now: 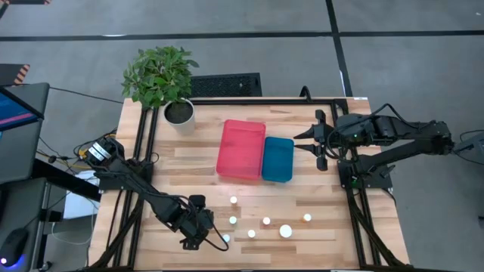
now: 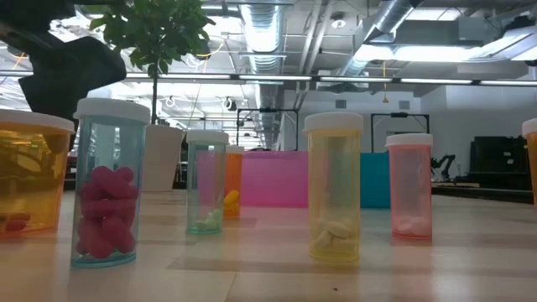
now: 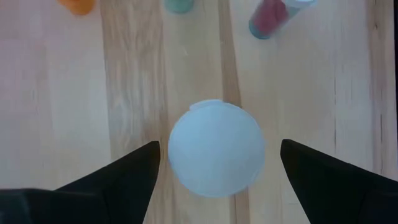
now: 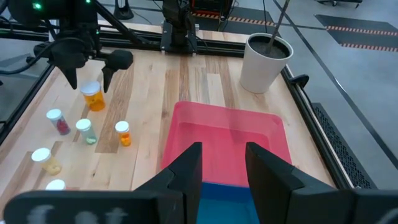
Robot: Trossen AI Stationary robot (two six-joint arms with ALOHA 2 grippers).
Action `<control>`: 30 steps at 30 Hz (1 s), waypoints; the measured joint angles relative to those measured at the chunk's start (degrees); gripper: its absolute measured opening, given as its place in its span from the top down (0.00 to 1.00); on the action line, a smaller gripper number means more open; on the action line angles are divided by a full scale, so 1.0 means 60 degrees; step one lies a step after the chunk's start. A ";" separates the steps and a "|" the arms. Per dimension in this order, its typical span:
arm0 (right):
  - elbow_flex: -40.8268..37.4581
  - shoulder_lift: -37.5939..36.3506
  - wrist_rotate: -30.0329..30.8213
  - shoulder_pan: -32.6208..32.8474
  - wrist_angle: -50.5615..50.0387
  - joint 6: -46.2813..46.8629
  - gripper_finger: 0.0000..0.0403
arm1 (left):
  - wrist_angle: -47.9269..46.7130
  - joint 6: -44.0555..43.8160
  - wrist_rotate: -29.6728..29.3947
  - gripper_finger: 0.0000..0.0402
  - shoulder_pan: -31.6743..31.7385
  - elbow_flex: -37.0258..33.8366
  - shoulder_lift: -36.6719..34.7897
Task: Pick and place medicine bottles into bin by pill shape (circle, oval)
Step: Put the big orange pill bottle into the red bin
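Note:
Several small white-capped bottles stand upright on their bases on the wooden table's near half: an amber one, one with pink pills, a teal one, a yellow one and a pink one. My left gripper is open and points down over the amber bottle. Its fingers stand on either side of the bottle's white cap without touching it. My right gripper is open and empty above the blue bin, beside the pink bin.
A potted plant in a white pot stands at the table's far left. Black rails run along the table's left and right sides. The other bottles' caps are spread to the right of my left gripper, with bare wood between them and the bins.

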 joint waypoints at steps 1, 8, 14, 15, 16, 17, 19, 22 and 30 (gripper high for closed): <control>0.0000 -0.0001 0.0000 0.0000 0.0000 -0.0003 0.66 | -0.0002 -0.0049 0.0004 0.21 0.0000 0.0000 0.0000; 0.0000 0.0000 0.0004 0.0000 -0.0004 -0.0013 0.66 | -0.0002 -0.0191 -0.0067 0.32 0.0033 0.0000 0.0000; 0.0000 0.0000 0.0004 0.0000 -0.0007 -0.0025 0.66 | -0.0009 -0.0170 -0.0171 0.46 0.0090 0.0000 0.0000; 0.0000 -0.0002 0.0004 0.0000 -0.0007 -0.0028 0.66 | -0.0006 -0.0179 -0.0163 0.48 0.0110 0.0000 0.0000; 0.0000 -0.0003 0.0004 0.0000 -0.0007 -0.0035 0.66 | -0.0003 -0.0219 -0.0143 0.50 0.0134 0.0000 0.0000; 0.0000 0.0000 0.0004 -0.0004 -0.0007 -0.0042 0.66 | 0.0001 -0.0251 -0.0109 0.51 0.0152 0.0000 0.0000; 0.0000 0.0000 0.0007 -0.0004 -0.0007 -0.0047 0.66 | 0.0001 -0.0411 -0.0049 0.51 0.0194 0.0000 0.0000; 0.0000 -0.0002 0.0007 -0.0004 -0.0012 -0.0043 0.66 | -0.0139 -0.1012 0.0055 0.51 0.0218 0.0000 -0.0086; 0.0000 -0.0002 0.0007 -0.0007 -0.0018 -0.0039 0.66 | -0.1483 -0.2834 0.0070 0.48 0.0679 -0.0011 -0.1536</control>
